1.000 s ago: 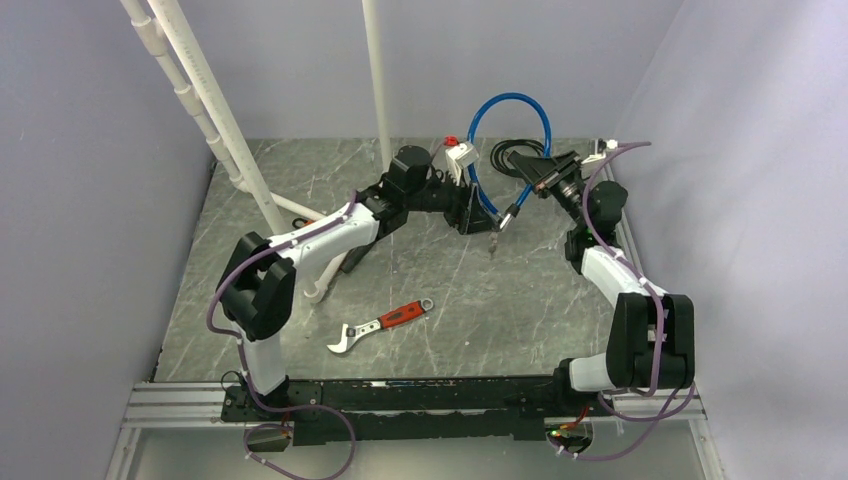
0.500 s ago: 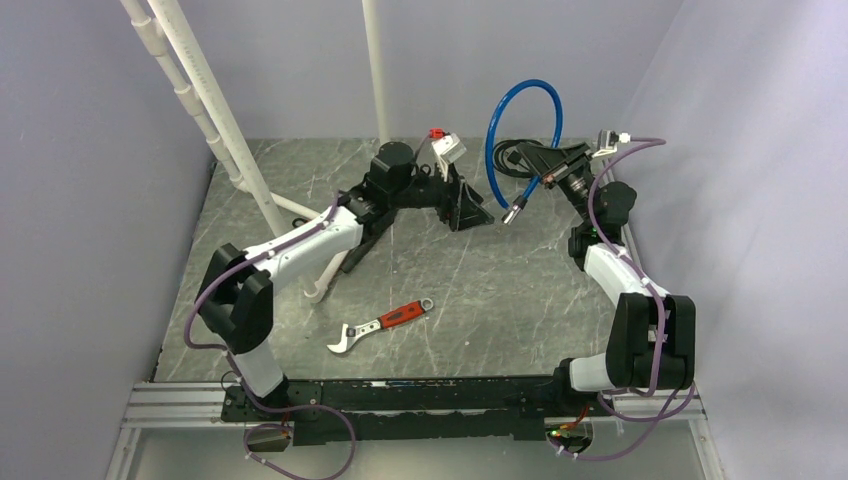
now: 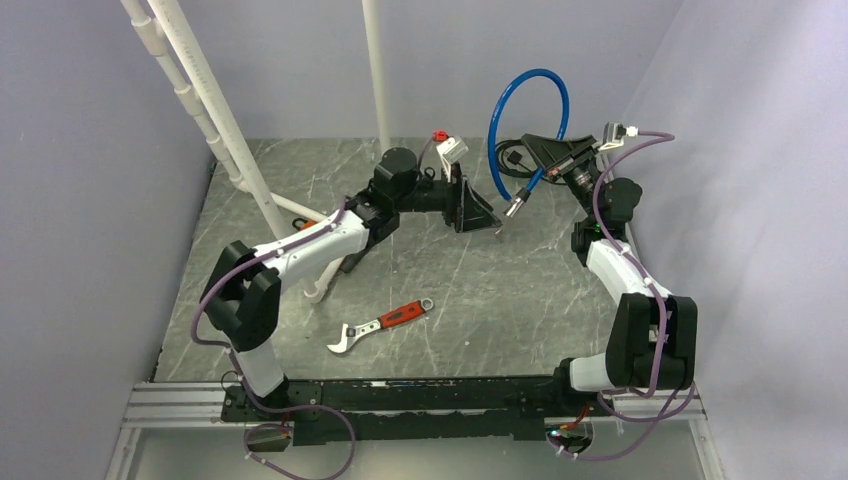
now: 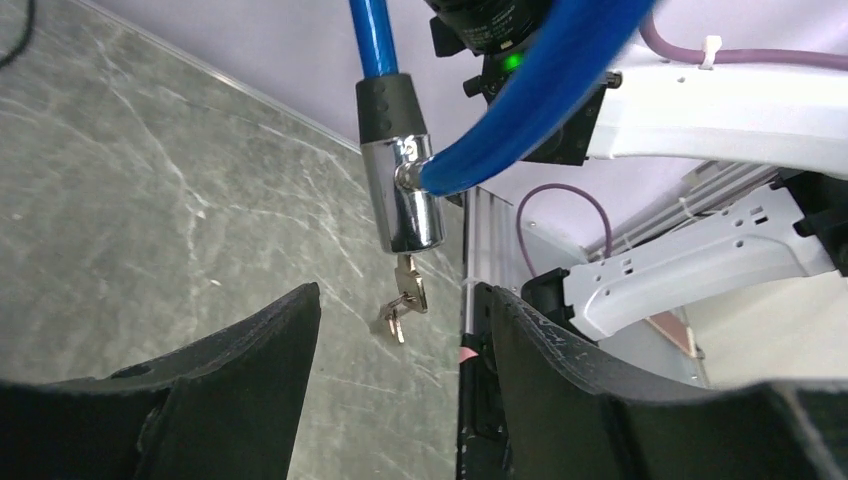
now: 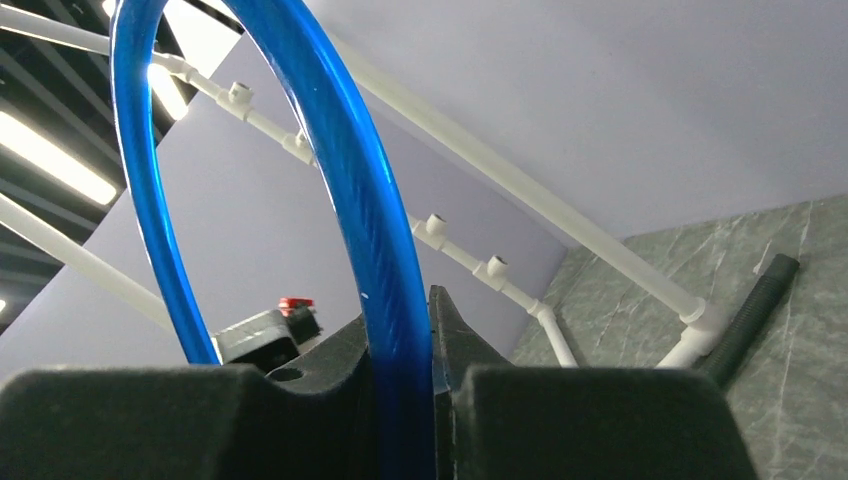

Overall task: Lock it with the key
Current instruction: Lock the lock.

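The lock is a blue cable loop [image 3: 530,125] ending in a chrome cylinder [image 4: 400,195] with a black collar. A small key [image 4: 409,283] sits in the cylinder's lower end, and a second key dangles from it on a ring. My right gripper [image 5: 400,335] is shut on the blue cable [image 5: 385,290] and holds the loop up above the table's back right. My left gripper [image 4: 397,312] stands open just short of the key, which shows in the gap beyond the fingertips [image 4: 300,305]. In the top view the left gripper [image 3: 490,220] is beside the cylinder [image 3: 517,206].
A red-handled wrench [image 3: 385,322] lies on the grey marble table [image 3: 500,300] near the front. White PVC pipes [image 3: 215,110] rise at the back left, with more pipe lying behind my left arm. A black cable coil [image 3: 508,155] sits at the back.
My right arm has raised the blue loop and carried it slightly right. My left gripper drew back to the left, then came toward the cylinder again.
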Robot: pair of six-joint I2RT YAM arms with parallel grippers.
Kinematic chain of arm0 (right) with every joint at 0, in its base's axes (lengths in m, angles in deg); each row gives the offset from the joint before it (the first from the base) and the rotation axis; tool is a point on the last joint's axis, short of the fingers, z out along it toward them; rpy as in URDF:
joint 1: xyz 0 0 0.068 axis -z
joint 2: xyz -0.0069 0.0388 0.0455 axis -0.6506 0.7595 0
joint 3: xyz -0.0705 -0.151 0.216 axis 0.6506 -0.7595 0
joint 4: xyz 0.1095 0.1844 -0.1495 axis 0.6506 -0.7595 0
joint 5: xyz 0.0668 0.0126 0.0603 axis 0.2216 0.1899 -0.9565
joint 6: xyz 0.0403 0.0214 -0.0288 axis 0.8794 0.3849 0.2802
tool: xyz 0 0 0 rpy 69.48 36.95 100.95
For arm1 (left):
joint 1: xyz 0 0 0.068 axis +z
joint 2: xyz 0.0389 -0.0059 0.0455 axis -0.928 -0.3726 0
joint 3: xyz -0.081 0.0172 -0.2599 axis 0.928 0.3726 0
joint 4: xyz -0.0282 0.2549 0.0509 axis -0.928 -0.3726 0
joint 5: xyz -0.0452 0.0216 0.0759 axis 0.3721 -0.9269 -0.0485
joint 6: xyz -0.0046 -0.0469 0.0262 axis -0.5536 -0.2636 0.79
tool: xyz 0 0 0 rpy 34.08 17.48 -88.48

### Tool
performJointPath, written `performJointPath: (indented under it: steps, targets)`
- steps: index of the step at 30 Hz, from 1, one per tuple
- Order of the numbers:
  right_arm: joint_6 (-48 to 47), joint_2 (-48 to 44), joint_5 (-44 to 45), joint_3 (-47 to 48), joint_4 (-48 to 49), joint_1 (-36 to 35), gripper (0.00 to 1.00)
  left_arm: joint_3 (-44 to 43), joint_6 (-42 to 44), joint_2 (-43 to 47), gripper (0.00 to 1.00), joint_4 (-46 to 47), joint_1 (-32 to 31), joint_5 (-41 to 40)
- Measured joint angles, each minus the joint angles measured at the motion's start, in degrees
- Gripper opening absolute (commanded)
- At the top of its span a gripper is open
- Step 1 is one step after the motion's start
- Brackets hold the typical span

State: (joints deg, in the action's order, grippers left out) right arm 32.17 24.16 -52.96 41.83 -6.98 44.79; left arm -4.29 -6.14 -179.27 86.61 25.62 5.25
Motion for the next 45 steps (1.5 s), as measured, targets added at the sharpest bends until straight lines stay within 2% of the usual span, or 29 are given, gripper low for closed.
performJointPath:
  steps: [4, 16, 18, 20, 22, 28, 45]
  targets:
    - [0.2, 0.0, 0.0, 0.6, 0.1, 0.0, 0.0, -0.1, -2.7, -2.0, 0.67, 0.6, -0.5, 0.9]
    - [0.6, 0.0, 0.0, 0.6, 0.5, 0.0, 0.0, -0.5, -7.7, -4.1, 0.56, 1.8, -0.8, 1.0]
    - [0.6, 0.0, 0.0, 0.6, 0.6, 0.0, 0.0, -0.5, -7.9, -4.1, 0.48, 2.5, -0.8, 1.0]
    - [0.6, 0.0, -0.1, 0.6, 0.9, 0.0, 0.0, -0.5, -8.5, -4.1, 0.31, 3.1, -0.8, 1.2]
    - [0.7, 0.0, -0.2, 0.6, 1.2, 0.0, 0.0, -0.5, -9.4, -4.1, 0.19, 3.8, -0.8, 1.4]
    - [1.5, 0.0, -0.4, 0.6, 2.3, 0.0, 0.0, -0.5, -13.1, -4.4, 0.0, 8.0, -0.8, 4.3]
    - [5.0, 0.0, -1.0, 0.6, 8.7, 1.2, 0.0, -1.8, -37.8, -12.1, 0.0, 29.4, -0.7, 11.7]
